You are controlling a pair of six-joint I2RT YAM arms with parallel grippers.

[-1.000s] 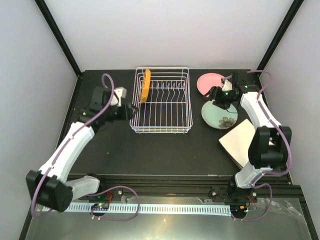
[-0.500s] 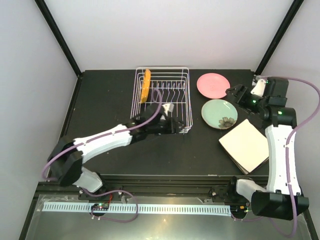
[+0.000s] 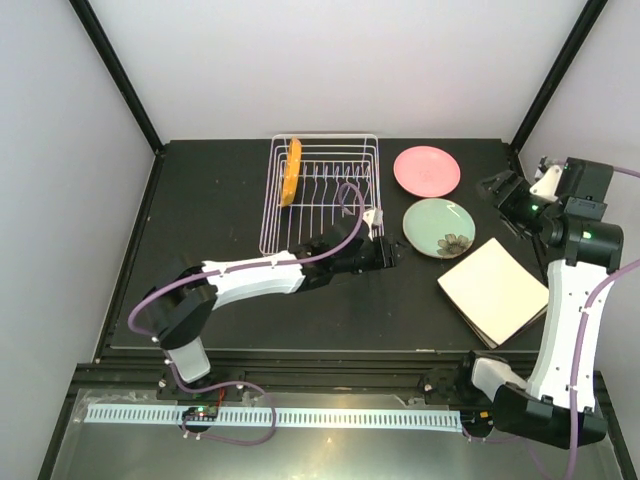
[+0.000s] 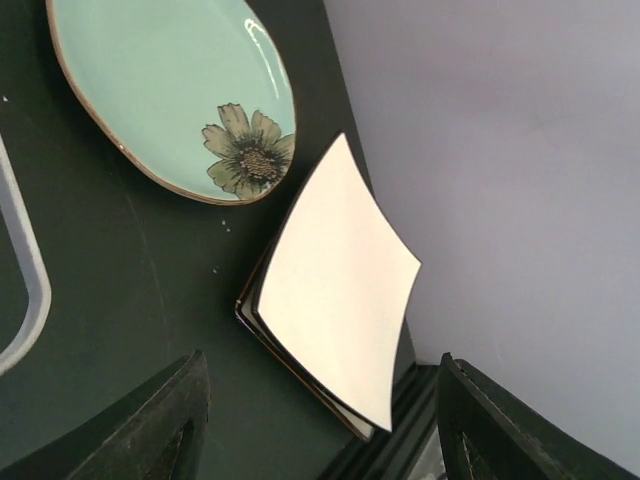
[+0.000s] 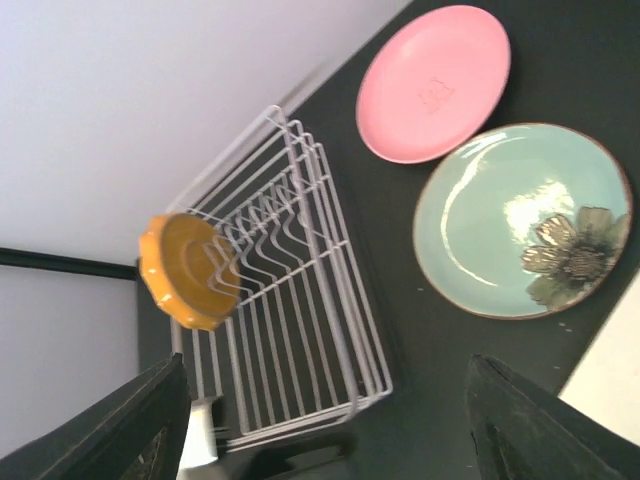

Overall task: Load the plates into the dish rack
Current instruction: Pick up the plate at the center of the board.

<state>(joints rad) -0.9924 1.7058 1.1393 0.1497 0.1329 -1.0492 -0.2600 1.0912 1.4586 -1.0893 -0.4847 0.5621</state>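
The white wire dish rack (image 3: 330, 210) holds a small orange plate (image 3: 291, 170) upright at its left end. Right of it lie the pink plate (image 3: 427, 170), the green flower plate (image 3: 440, 227) and a plain white square plate (image 3: 493, 290) stacked on another. My left gripper (image 3: 392, 252) is open just left of the green plate. Its wrist view shows the green plate (image 4: 170, 90) and the square stack (image 4: 335, 285) ahead of the empty gripper (image 4: 315, 430). My right gripper (image 3: 497, 188) hangs open to the right of the pink plate, holding nothing (image 5: 330, 440).
The left arm stretches across the rack's front right corner (image 3: 372, 262). In the right wrist view I see the rack (image 5: 290, 300), the orange plate (image 5: 190, 270), the pink plate (image 5: 435, 80) and the green one (image 5: 520, 220). Grey walls close off the back and sides.
The left arm swung from the rack's left side across its front to the green plate. The right arm drew back to the right, away from the plates, and its jaws spread wider.
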